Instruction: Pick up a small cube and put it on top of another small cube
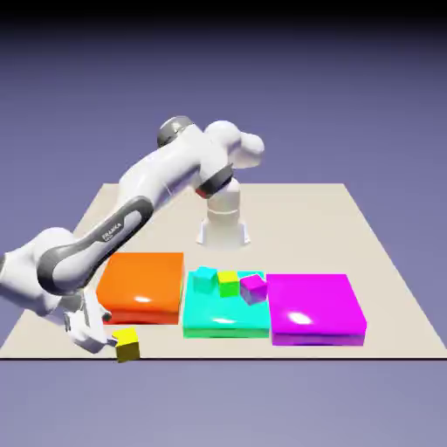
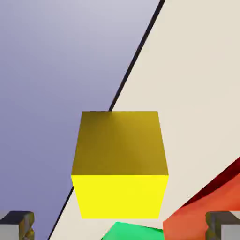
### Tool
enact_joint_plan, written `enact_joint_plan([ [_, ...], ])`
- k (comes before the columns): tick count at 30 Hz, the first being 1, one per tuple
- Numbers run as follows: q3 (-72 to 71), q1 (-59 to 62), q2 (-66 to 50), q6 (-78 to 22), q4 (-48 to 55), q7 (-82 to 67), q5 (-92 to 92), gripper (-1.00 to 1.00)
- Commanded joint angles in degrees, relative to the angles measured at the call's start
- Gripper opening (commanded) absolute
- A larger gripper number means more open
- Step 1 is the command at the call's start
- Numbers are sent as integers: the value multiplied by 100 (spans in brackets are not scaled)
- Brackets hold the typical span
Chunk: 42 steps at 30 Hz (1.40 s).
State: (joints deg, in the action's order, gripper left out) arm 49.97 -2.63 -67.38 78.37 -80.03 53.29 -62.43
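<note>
Yellow cube [image 1: 127,344] at table [image 1: 384,262] edge, open gripper [image 1: 103,337] beside.

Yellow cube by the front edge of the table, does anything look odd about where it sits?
Yes. The yellow cube sits at the table edge, apart from the teal cube on the cyan slab. The tool is beside it.

A computer-rendered simulation scene, not a real room. A flat beige surface [image 1: 367,227] floats before a plain blue-violet backdrop [image 1: 349,87] with no walls, floor or furniture. A smooth white robot arm [image 1: 157,188] reaches over it. Beside the arm's tool [image 1: 98,336] lie glossy, flat orange [image 1: 144,284], cyan [image 1: 223,319] and magenta slabs [image 1: 314,306], evenly coloured like rendered shapes.
</note>
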Motion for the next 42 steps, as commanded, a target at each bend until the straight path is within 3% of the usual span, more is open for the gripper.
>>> enact_joint_plan([
  [1,-24,-56,-23,81,-94,-35,-31,0],
  [2,-24,-56,-23,82,-94,-35,-31,-100],
  [8,156,372,150,-540,622,229,204,-100],
  [34,-4096,2,5549,1316,-4329,-1330,6413,-100],
  [41,-4180,19,5533,2339,-5284,-1349,6568,-100],
  [42,-4180,19,5533,2339,-5285,-1349,6568,100],
])
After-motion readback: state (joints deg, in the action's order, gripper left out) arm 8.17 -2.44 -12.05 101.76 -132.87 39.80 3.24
